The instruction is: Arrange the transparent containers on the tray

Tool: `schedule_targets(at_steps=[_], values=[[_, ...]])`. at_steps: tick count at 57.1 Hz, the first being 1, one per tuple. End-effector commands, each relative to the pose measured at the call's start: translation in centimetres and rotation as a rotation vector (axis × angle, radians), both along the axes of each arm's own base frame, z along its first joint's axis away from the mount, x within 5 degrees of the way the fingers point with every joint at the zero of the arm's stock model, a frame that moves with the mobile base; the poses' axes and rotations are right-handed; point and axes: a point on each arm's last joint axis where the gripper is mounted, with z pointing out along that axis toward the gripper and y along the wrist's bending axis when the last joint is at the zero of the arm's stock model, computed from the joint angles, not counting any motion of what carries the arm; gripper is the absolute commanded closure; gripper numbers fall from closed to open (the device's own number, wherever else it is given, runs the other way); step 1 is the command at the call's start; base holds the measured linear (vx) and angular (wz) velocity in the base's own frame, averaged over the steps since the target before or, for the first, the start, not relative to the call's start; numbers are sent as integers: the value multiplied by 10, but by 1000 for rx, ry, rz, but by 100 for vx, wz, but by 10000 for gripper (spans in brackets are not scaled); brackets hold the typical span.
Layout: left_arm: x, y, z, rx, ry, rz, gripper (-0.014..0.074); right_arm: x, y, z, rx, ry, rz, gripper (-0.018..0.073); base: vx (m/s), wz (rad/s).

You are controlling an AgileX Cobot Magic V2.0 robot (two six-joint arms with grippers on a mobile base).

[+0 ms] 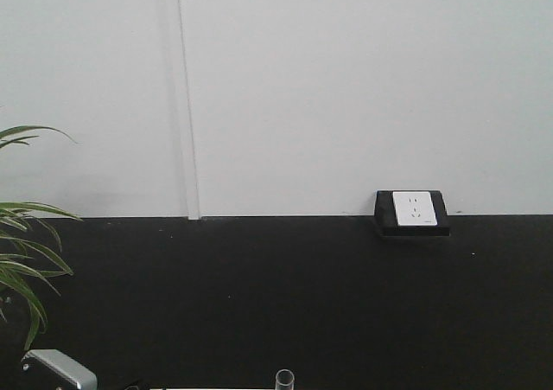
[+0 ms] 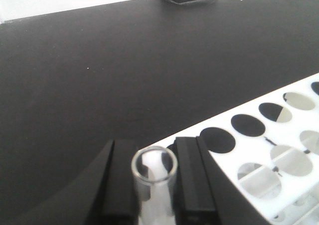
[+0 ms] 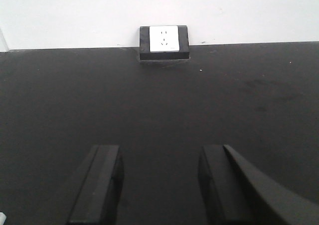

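In the left wrist view my left gripper (image 2: 153,155) is shut on one transparent container (image 2: 155,197), a clear glass tube held upright with its open round rim facing the camera. It stands at the near corner of a white rack (image 2: 259,150) with round holes; I cannot tell whether its bottom sits in a hole. Another tube's rim (image 1: 284,378) pokes up at the bottom edge of the front view. My right gripper (image 3: 159,152) is open over bare black tabletop, with nothing between its fingers. The tray is the white rack.
A black socket box (image 3: 164,42) with a white outlet sits at the wall, also visible as the socket box (image 1: 412,212). Plant leaves (image 1: 22,260) reach in at the left. A grey metal part (image 1: 59,369) shows at the bottom left.
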Motion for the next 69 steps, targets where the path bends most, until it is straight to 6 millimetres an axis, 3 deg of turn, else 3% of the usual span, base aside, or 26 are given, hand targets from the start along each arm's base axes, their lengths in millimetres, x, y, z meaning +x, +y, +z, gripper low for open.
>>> schedule_targets(at_steps=[1, 22, 39, 55, 61, 69], values=[[5, -4, 22, -75, -121, -2, 419, 3, 0, 17, -21, -108, 7, 130, 0, 0], [-9, 3, 65, -110, -240, 6, 420, 3, 0, 20, -21, -134, 10, 130, 0, 0], [0, 4, 135, -75, -272, 50, 420, 4, 0, 21, -21, -149, 12, 130, 0, 0], [-8, 10, 174, -66, -289, 77, 420, 6, 3, 25, 25, -200, 30, 132, 0, 0], [-14, 13, 177, -65, -288, 83, 420, 16, 15, 24, 4, -207, 129, 132, 0, 0], [-19, 17, 176, -39, -241, 94, 420, 33, 48, 15, 2, -173, 342, 132, 0, 0]])
